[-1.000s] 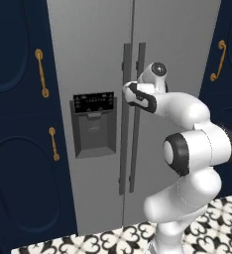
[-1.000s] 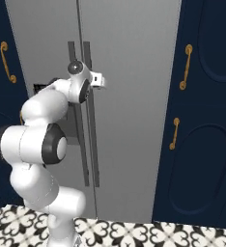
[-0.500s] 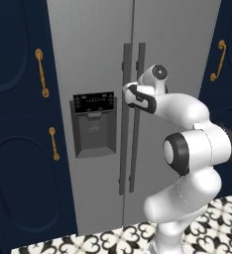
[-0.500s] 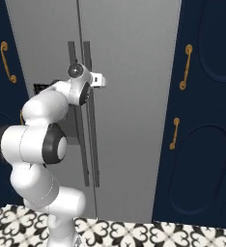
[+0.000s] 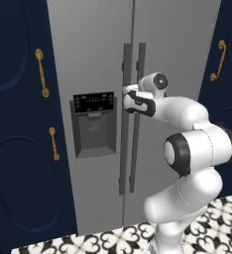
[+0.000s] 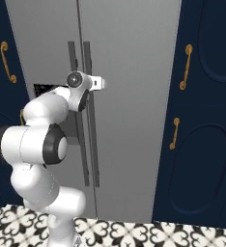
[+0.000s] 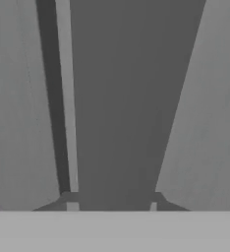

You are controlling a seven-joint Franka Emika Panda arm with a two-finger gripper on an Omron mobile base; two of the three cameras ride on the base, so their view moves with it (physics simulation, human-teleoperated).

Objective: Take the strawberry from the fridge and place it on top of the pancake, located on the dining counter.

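Note:
The tall grey fridge (image 5: 88, 49) (image 6: 134, 72) stands in front of me with both doors closed. Two dark vertical handles (image 5: 139, 149) (image 6: 93, 154) run down its middle seam. My gripper (image 5: 126, 93) (image 6: 101, 83) (image 7: 112, 197) is at their upper part, shut on one handle bar (image 7: 117, 98), which fills the gap between the fingertips (image 7: 68, 198). The strawberry is hidden behind the closed doors. The pancake and the dining counter are out of view.
A black control panel (image 5: 93, 103) and a recessed dispenser (image 5: 93, 134) sit on the left door. Navy cabinets (image 5: 14, 149) (image 6: 202, 144) with gold handles (image 5: 41, 72) (image 6: 186, 65) flank the fridge. Patterned floor tiles (image 5: 103, 240) lie below.
The jaws have closed onto the fridge handle. The arm has barely moved and the doors stay closed.

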